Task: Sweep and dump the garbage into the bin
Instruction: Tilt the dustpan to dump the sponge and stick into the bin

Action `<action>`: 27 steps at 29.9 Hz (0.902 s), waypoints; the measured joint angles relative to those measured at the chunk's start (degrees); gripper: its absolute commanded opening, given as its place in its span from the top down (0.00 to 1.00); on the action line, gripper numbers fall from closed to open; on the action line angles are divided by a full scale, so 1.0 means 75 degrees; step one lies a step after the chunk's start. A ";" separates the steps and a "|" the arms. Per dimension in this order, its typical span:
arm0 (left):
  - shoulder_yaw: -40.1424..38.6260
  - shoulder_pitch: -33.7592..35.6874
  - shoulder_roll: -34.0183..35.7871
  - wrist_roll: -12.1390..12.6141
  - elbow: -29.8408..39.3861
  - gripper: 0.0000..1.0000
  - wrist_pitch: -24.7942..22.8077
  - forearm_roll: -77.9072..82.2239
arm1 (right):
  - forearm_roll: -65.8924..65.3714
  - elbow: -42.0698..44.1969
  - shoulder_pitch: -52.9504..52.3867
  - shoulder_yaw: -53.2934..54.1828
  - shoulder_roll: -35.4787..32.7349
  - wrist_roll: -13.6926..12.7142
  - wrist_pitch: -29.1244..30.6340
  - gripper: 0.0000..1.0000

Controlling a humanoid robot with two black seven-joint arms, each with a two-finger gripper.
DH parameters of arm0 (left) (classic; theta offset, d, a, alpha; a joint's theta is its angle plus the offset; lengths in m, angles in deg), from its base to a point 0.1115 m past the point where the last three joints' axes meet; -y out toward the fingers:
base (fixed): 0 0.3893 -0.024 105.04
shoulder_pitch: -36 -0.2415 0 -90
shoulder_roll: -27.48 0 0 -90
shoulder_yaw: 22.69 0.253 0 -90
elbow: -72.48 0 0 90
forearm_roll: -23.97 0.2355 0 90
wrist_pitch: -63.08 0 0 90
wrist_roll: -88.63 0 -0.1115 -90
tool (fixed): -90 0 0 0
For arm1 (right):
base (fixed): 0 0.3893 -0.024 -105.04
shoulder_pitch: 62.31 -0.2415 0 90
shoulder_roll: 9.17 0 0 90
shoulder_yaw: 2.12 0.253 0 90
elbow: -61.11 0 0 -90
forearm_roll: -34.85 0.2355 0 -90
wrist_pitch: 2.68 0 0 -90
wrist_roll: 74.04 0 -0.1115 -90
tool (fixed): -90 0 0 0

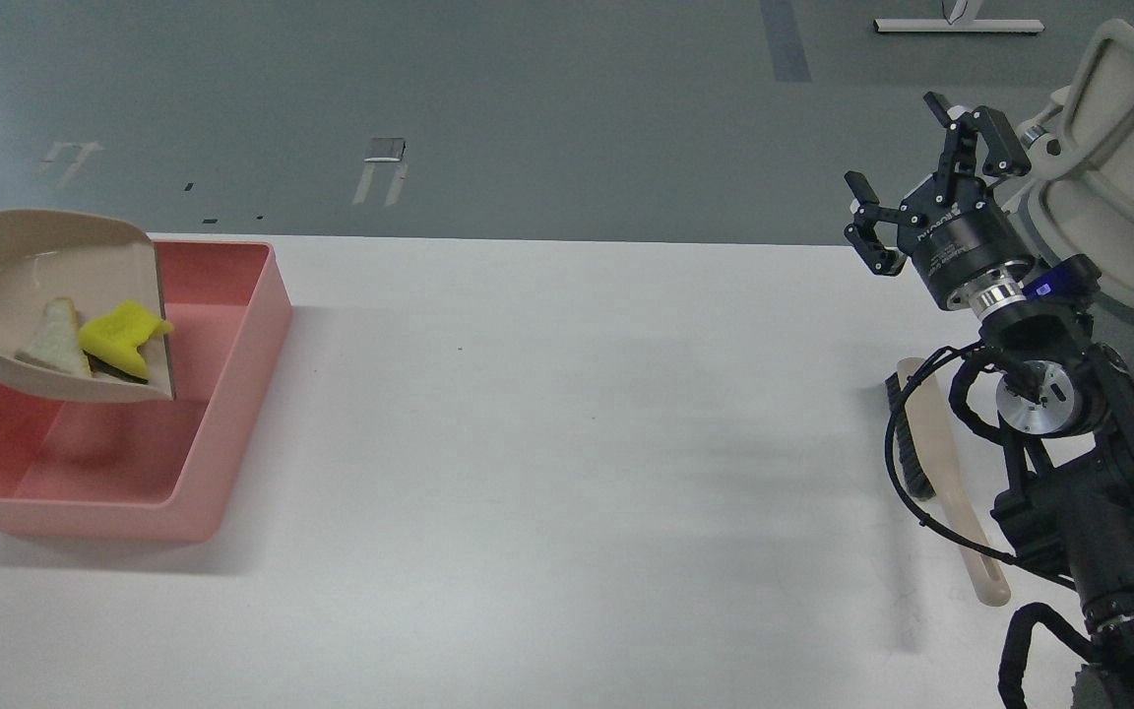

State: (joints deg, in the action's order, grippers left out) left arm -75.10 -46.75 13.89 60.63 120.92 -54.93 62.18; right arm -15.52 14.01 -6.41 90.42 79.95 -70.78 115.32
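A beige dustpan hangs tilted over the pink bin at the table's left edge. The yellow sponge piece and the pale beige strip lie in the pan near its lower lip. The pan's handle runs off the left edge of the view. My left gripper is out of view. My right gripper is open and empty, raised above the table's far right side, far from the bin.
The long-handled beige brush with black bristles lies on the table at the right, beside my right arm. A white chair stands behind that arm. The bin's inside shows only bare pink floor.
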 measured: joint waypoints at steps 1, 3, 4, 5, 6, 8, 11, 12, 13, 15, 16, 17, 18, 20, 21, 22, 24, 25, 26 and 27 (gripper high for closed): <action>-0.0011 0.0006 0.0074 0.0000 0.0016 0.89 0.0000 0.0039 | 0.0000 0.0000 0.0000 0.0000 -0.0001 0.0000 0.0000 0.00; -0.0021 0.0021 0.0222 0.0000 0.0063 0.89 0.0000 0.0079 | 0.0000 0.0000 0.0001 0.0000 -0.0011 0.0000 0.0000 0.00; -0.0023 0.0040 0.0319 0.0000 0.0093 0.89 0.0000 0.0088 | 0.0000 0.0000 0.0001 0.0000 -0.0024 0.0000 0.0000 0.00; -0.0028 0.0077 0.0416 0.0000 0.0121 0.89 0.0000 0.0093 | 0.0000 0.0000 0.0001 0.0000 -0.0039 0.0000 0.0000 0.00; -0.0028 0.0132 0.0514 0.0000 0.0142 0.89 0.0001 0.0096 | 0.0000 0.0000 0.0001 0.0000 -0.0060 0.0000 0.0000 0.00; -0.0039 0.0338 0.0751 0.0000 0.0167 0.89 0.0002 0.0096 | 0.0001 0.0007 0.0008 -0.0005 -0.0093 0.0000 0.0000 0.00; -0.0033 0.0676 0.0949 0.0000 0.0184 0.89 0.0004 0.0109 | 0.0009 0.0072 0.0023 -0.0123 -0.0122 0.0000 0.0000 0.00; -0.0025 0.0736 0.0996 0.0000 0.0186 0.89 0.0004 0.0118 | 0.0011 0.0082 0.0023 -0.0160 -0.0125 0.0000 0.0000 0.00; -0.0016 0.0784 0.1046 0.0000 0.0190 0.89 0.0004 0.0137 | 0.0011 0.0088 0.0025 -0.0192 -0.0128 0.0000 0.0000 0.00; -0.0010 0.0830 0.1166 0.0000 0.0249 0.89 0.0004 0.0165 | 0.0011 0.0089 0.0026 -0.0221 -0.0128 0.0000 0.0000 0.00; -0.0004 0.0839 0.1228 0.0000 0.0301 0.89 0.0004 0.0174 | 0.0011 0.0089 0.0033 -0.0228 -0.0128 0.0000 0.0000 0.00; 0.0018 0.0840 0.1281 0.0000 0.0356 0.89 0.0004 0.0193 | 0.0011 0.0090 0.0040 -0.0232 -0.0128 0.0000 0.0000 0.00; 0.0044 0.0840 0.1315 0.0000 0.0403 0.89 0.0003 0.0220 | 0.0012 0.0090 0.0043 -0.0233 -0.0130 0.0000 0.0000 0.00; 0.0070 0.0840 0.1345 0.0000 0.0449 0.89 0.0003 0.0334 | 0.0018 0.0092 0.0047 -0.0235 -0.0185 0.0000 0.0000 0.00; 0.0078 0.0840 0.1346 0.0000 0.0458 0.89 0.0003 0.0439 | 0.0029 0.0093 0.0047 -0.0237 -0.0238 0.0000 0.0000 0.00; 0.0082 0.0840 0.1346 0.0000 0.0462 0.89 0.0003 0.0517 | 0.0037 0.0093 0.0047 -0.0238 -0.0288 0.0000 0.0000 0.00; 0.0083 0.0841 0.1346 0.0000 0.0467 0.89 0.0002 0.0602 | 0.0043 0.0094 0.0048 -0.0243 -0.0331 0.0000 0.0000 0.00; 0.0066 0.0842 0.1346 0.0000 0.0467 0.89 0.0001 0.0605 | 0.0044 0.0094 0.0048 -0.0245 -0.0344 0.0000 0.0000 0.00; 0.0016 0.0852 0.1346 0.0000 0.0467 0.89 0.0001 0.0595 | 0.0045 0.0094 0.0048 -0.0245 -0.0355 0.0000 0.0000 0.00; -0.0059 0.0879 0.1346 0.0000 0.0467 0.89 0.0001 0.0552 | 0.0046 0.0094 0.0048 -0.0245 -0.0367 0.0000 0.0000 0.00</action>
State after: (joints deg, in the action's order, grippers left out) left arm -75.54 -40.15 23.99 60.63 124.43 -54.92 66.32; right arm -15.17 14.71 -6.05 88.58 77.20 -70.78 115.32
